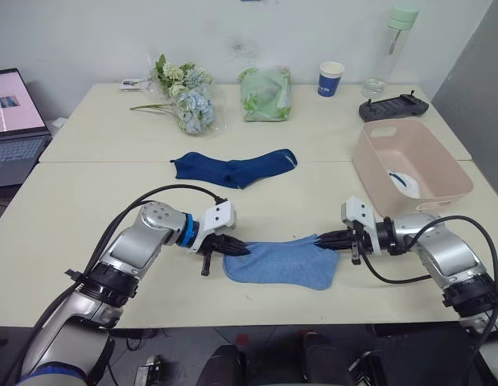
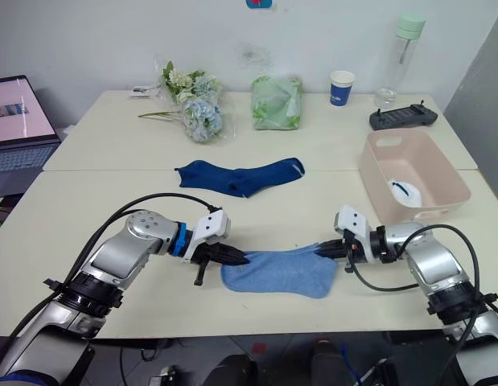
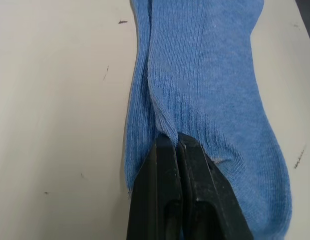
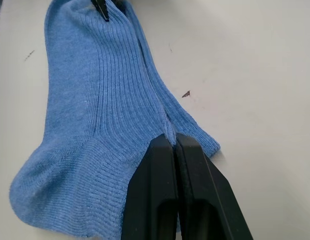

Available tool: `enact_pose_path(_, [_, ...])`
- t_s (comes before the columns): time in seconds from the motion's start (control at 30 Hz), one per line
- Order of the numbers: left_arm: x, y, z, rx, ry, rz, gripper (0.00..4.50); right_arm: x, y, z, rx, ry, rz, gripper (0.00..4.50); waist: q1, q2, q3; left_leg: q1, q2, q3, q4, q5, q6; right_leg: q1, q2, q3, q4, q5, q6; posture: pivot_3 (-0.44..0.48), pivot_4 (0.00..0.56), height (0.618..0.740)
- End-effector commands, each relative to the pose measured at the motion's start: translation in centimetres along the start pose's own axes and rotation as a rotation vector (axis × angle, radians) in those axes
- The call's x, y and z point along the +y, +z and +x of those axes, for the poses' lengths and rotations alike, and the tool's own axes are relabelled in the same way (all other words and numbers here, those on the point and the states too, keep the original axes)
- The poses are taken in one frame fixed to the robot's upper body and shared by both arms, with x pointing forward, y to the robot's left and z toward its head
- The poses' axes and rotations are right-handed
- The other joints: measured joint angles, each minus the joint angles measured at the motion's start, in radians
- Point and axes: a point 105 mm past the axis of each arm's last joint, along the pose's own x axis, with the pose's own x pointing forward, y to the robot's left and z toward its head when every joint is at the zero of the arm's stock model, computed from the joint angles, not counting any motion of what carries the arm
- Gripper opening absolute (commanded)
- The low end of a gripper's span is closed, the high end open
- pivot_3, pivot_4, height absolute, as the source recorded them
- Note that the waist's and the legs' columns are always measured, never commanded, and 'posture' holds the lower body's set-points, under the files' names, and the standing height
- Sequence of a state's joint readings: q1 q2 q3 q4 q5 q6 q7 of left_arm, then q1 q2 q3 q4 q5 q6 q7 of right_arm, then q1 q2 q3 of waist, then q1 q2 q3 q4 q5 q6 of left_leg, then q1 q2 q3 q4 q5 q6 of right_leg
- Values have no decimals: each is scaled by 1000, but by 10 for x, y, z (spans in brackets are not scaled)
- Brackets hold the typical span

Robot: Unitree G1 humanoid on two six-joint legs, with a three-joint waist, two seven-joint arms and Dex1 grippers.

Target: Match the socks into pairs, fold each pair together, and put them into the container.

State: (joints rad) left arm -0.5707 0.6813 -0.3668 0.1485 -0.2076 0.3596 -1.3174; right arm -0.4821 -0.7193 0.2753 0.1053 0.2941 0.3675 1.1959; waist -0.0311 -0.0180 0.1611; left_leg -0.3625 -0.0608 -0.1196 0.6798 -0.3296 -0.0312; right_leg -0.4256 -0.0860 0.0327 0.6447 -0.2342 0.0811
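Along the table's far edge lie a bunch of pale flowers toward the far-left corner, a green bag near the middle, and a blue paper cup farther right. A clear bottle with a green cap stands near the far-right corner, a dark controller lying just before it. An open laptop sits beyond the left edge.

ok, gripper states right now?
Left gripper: shut on the light blue socks.
Right gripper: shut on the same socks' other end.
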Motion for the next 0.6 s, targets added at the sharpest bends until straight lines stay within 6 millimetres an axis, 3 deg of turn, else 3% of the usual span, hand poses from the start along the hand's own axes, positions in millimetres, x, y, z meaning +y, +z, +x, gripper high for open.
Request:
enact_pose_path(0.03, [3, 7, -2, -10, 14, 35, 0, -5, 16, -3, -29, -9, -54, 80, -1, 0, 0, 0, 0, 0, 0, 0, 0, 0, 0, 0, 0, 0, 0, 0, 150, 740])
enact_pose_path(0.33, [3, 6, -3, -21, 22, 15, 0, -7, 27, -2, -34, 4, -68, 80, -1, 0, 0, 0, 0, -1, 0, 0, 0, 0, 0, 0, 0, 0, 0, 0, 150, 740])
enact_pose_path(0.6, [4, 2, -3, -1, 35, 25, 0, -10, 19, 2, -8, -2, -67, 80, -1, 0, 0, 0, 0, -1, 0, 0, 0, 0, 0, 0, 0, 0, 0, 0, 150, 740])
